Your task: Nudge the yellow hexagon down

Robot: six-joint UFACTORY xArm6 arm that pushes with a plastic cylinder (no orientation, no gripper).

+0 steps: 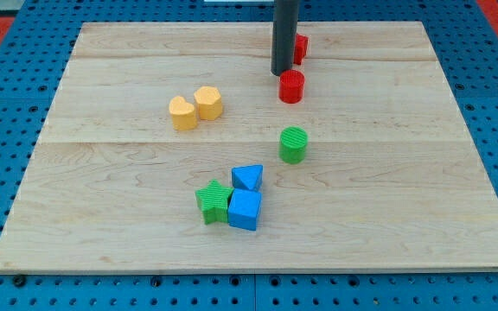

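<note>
My tip (281, 72) — touching red cylinder (291, 86); yellow hexagon (208, 103) well left.

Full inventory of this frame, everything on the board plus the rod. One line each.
yellow hexagon: 1, yellow, upper middle-left of the board, touching the yellow heart.
yellow heart: 1, yellow-orange, at the hexagon's left.
red cylinder: 1, red, upper centre, just below-right of the rod's end.
red block: 1, red, near the view's top, partly hidden behind the rod; shape unclear.
green cylinder: 1, green, centre, below the red cylinder.
blue triangle: 1, blue, lower centre, above the blue cube.
blue cube: 1, blue, lower centre.
green star: 1, green, left of the blue cube, touching it.
wooden board: 1, light wood, on a blue pegboard.
my tip: 1, dark rod, upper centre, right of the yellow hexagon and apart from it.
</note>
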